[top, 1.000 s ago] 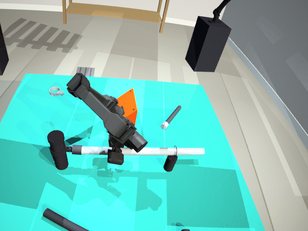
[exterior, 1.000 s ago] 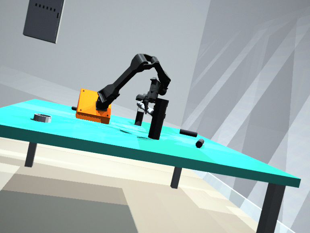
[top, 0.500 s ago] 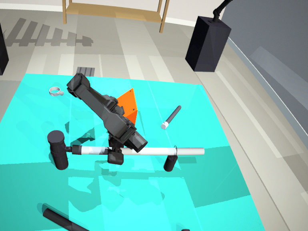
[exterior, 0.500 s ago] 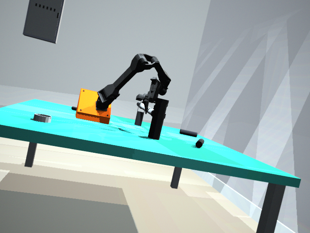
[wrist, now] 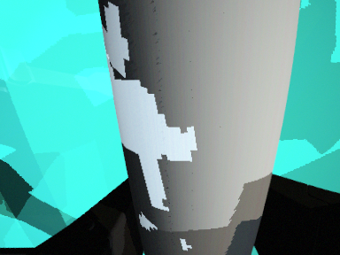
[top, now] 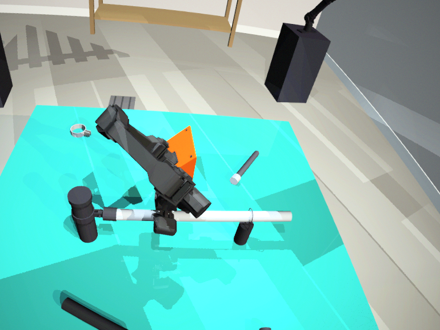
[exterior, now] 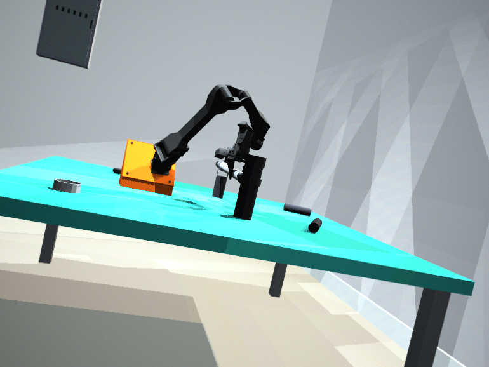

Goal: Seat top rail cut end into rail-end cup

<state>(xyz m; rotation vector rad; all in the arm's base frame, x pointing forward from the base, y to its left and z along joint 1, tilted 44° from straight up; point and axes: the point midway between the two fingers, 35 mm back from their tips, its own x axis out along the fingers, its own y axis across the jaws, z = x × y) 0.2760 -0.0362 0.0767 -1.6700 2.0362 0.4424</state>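
Observation:
The pale fence rail (top: 213,216) (wrist: 221,111) runs level through the wire loop (top: 251,213) of the loop cap on the short post (top: 243,234) (exterior: 219,186). Its left end meets the mouth of the dark rail-end cup (top: 109,213); how deep it sits inside is hidden. The cup hangs on the brace band (top: 82,217), on the upper part of the big post (top: 87,232) (exterior: 246,193), below the post cap (top: 79,196). My gripper (top: 165,214) is shut on the rail, between cup and loop, nearer the cup. In the wrist view its dark fingers flank the rail.
The orange block (top: 184,147) (exterior: 144,162) is at the arm's base. A loose metal band (top: 78,130) (exterior: 66,186) lies at the back left. A dark rod with a white end (top: 248,163) lies behind the rail. A black bar (top: 92,315) (exterior: 315,225) lies in front.

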